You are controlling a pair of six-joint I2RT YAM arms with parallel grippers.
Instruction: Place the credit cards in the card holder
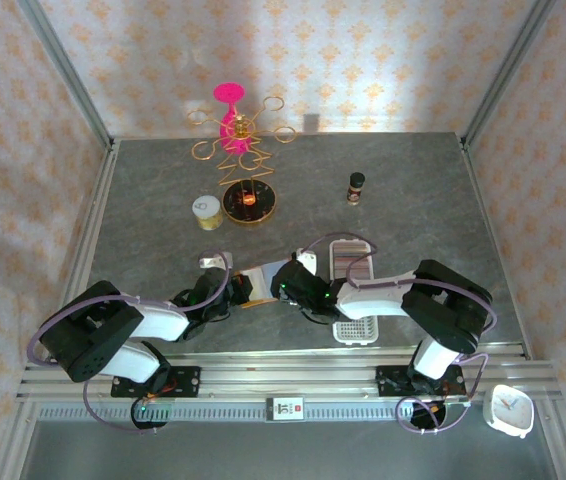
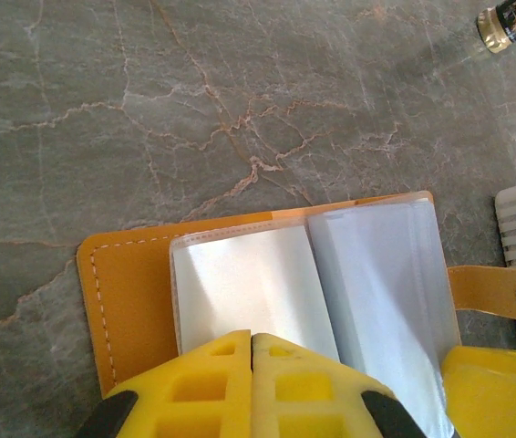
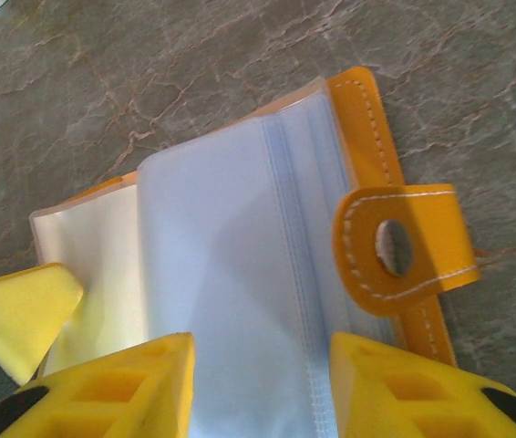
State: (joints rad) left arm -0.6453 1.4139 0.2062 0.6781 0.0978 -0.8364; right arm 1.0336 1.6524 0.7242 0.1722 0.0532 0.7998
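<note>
One card holder [image 2: 130,292] lies open beneath both grippers' tips. Left gripper [image 2: 252,340] clenched, tips resting on its left sleeve. Right gripper [image 3: 263,383] released, straddling the sleeve stack. Bottle [image 2: 513,23] label illegible.

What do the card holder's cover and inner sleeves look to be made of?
The card holder cover: leather or faux leather, matte orange, pale edge stitching. The inner sleeves: thin clear plastic, glossy, judging by the glare and see-through layers.

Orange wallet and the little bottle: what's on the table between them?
Nothing. In the left wrist view, the stretch of grey table between the open wallet and the bottle is bare.
</note>
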